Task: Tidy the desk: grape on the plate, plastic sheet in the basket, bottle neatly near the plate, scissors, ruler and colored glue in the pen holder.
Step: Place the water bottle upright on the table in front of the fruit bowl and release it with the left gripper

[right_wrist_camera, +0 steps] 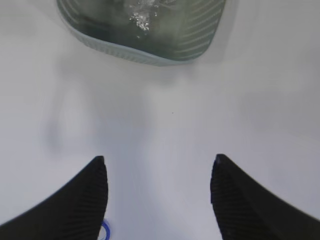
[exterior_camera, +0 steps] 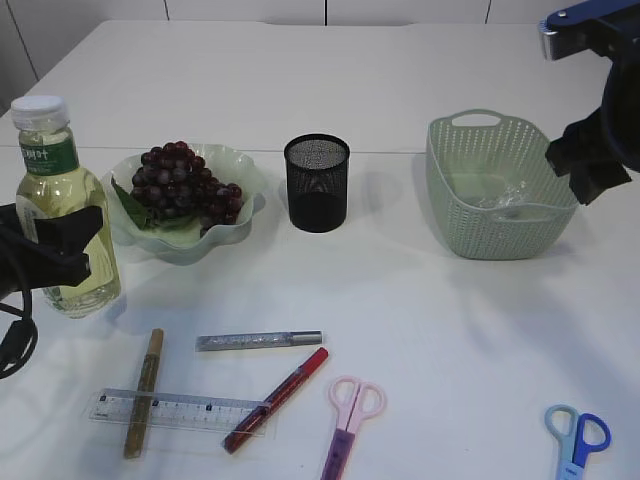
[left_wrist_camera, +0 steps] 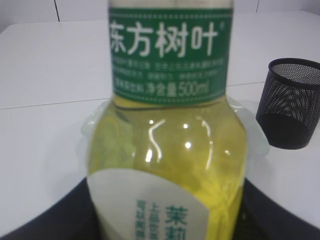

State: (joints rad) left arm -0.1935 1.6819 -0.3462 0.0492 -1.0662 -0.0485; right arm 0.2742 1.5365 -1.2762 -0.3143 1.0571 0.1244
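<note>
White table (exterior_camera: 450,330) with seam line, pale wall panels (exterior_camera: 250,9) behind.

Left end effector (exterior_camera: 60,250) clamps low at left; right end effector (right_wrist_camera: 159,192) hangs spread, raised.

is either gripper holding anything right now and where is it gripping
The left gripper grips the bottle around its lower body. The right gripper is open, holding nothing.

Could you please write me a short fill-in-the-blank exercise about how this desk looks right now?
1. The grapes lie on the pale green ____.
2. The left gripper is closed around the ____.
3. The crumpled plastic sheet lies inside the ____.
4. The black mesh pen holder stands between the plate and the ____.

Missing words: plate; bottle; basket; basket
</note>
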